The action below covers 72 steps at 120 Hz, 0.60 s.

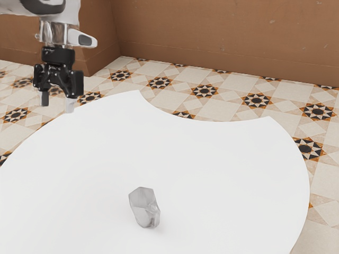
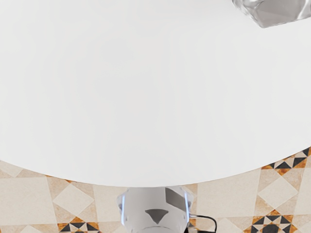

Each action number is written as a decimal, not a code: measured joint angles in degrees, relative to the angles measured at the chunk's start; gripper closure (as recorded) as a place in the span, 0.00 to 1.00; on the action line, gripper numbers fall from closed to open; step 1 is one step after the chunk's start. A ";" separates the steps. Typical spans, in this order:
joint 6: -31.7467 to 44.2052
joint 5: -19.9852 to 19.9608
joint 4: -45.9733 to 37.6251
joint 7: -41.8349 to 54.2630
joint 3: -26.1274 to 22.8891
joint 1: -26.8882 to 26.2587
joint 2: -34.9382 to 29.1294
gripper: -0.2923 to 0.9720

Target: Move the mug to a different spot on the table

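gripper [image 1: 56, 101], exterior view: hangs above the table's far rim at the exterior view's left; jaws stand apart, nothing between them.
mug [image 1: 144, 207], exterior view: sits on the white table [image 1: 222, 174] toward its near side, well apart from the gripper; grey, glassy, faceted; whether it is upright or tipped i cannot tell.
handling, a judgement: probably light and stiff, with smooth walls that may slip; a nudge could topple it, so close across the body from two opposite sides.
mug [image 2: 272, 12], wrist view: a glassy faceted part shows on the table [image 2: 146, 97], well apart from the hand.
robot base [image 2: 155, 211], wrist view: just past the table's curved edge, on the patterned floor [image 2: 43, 199].
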 joint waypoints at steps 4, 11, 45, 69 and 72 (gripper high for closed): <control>4.66 -0.06 -0.61 0.28 0.00 0.15 0.02 0.23; 11.18 -0.14 -1.04 0.73 -0.01 0.41 0.14 0.23; 25.91 -0.24 -1.28 2.33 -0.06 0.81 0.06 0.23; 26.34 -0.19 -5.09 -4.59 -6.02 1.47 -4.55 0.23; 26.49 -0.21 -6.17 -5.92 -6.96 0.75 -5.03 0.23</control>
